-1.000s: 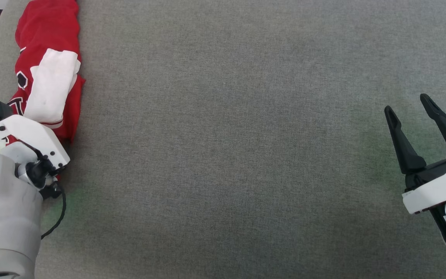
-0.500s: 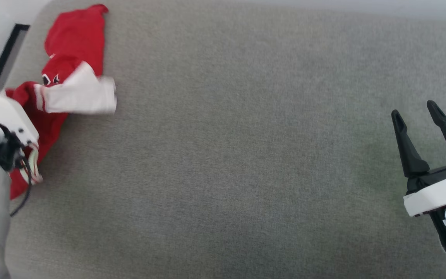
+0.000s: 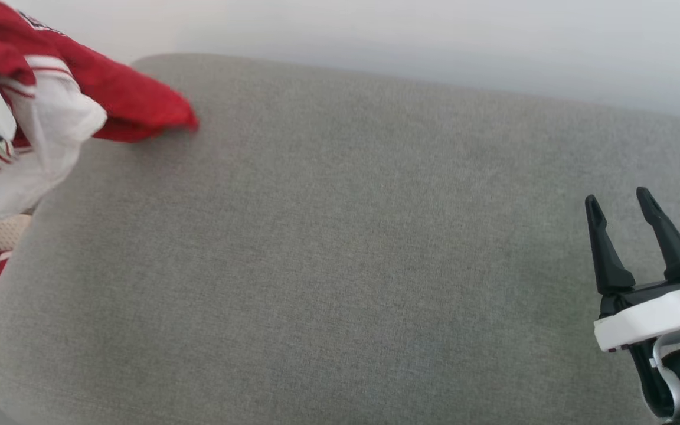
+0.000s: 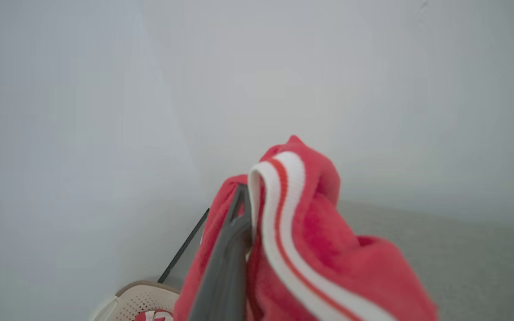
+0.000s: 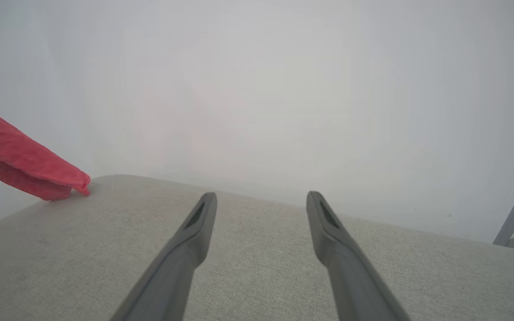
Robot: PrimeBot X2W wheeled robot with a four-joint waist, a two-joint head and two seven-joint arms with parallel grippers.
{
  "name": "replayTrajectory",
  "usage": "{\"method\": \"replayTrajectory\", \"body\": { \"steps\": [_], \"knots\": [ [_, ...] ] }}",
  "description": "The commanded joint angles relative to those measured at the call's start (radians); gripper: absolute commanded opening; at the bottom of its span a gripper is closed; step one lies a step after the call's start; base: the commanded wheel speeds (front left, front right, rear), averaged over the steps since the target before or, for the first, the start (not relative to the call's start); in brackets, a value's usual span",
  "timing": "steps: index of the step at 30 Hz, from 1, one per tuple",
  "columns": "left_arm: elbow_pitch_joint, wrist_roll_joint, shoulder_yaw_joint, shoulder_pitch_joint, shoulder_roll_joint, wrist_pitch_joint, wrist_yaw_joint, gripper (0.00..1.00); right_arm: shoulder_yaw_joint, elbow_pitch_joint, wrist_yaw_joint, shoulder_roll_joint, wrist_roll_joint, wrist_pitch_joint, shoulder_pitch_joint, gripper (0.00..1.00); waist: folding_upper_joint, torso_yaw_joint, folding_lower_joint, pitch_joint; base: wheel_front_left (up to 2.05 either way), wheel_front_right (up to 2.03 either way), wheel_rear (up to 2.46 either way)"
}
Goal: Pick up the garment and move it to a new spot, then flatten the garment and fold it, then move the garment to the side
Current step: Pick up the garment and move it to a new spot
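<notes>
Left claw clenches the red jersey-style garment with white sleeves, hanging above the far-left corner of the grey fabric cushion. Right claw gapes empty. Placing, flattening, folding remain.

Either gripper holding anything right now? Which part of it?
Left gripper is shut on the garment, pinching bunched fabric at its red-and-white striped trim. Right gripper is open, holding nothing.
</notes>
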Motion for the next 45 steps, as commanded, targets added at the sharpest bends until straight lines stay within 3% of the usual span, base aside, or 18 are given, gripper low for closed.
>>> {"method": "replayTrajectory", "body": {
  "steps": [1, 9, 16, 27, 37, 45],
  "knots": [
    [-0.041, 0.003, -0.012, -0.015, 0.008, 0.009, -0.005, 0.0, -0.007, 0.0, 0.0, 0.013, -0.006, -0.01, 0.009, 1.0, 0.0, 0.002, 0.0, -0.027, 0.0, 0.0, 0.0],
    [-0.265, -0.046, -0.071, 0.021, 0.05, 0.109, -0.005, 0.0, -0.041, -0.004, 0.0, 0.044, -0.019, -0.026, 0.019, 1.0, 0.0, -0.026, 0.0, -0.07, 0.0, 0.0, 0.0],
    [-0.529, -0.08, -0.106, 0.079, 0.091, 0.253, -0.005, 0.0, -0.103, -0.024, 0.0, 0.066, -0.035, -0.032, 0.037, 1.0, 0.0, -0.095, 0.0, -0.093, 0.0, 0.0, 0.0],
    [-0.899, -0.133, -0.167, 0.177, 0.06, 0.457, 0.035, 0.0, -0.21, -0.037, 0.0, 0.075, -0.046, -0.034, 0.049, 1.0, 0.0, -0.27, 0.0, -0.091, 0.0, 0.0, 0.0],
    [-0.91, -0.151, -0.324, 0.247, -0.059, 0.521, 0.027, 0.0, -0.192, 0.005, 0.0, 0.094, -0.032, -0.047, 0.034, 1.0, 0.0, -0.405, 0.0, -0.046, 0.0, 0.0, 0.0],
    [-0.687, -0.19, -0.452, 0.306, -0.139, 0.538, 0.005, 0.0, -0.117, 0.066, 0.0, 0.112, -0.017, -0.077, -0.002, 1.0, 0.0, -0.484, 0.0, 0.004, 0.0, 0.0, 0.0]
  ]
}}
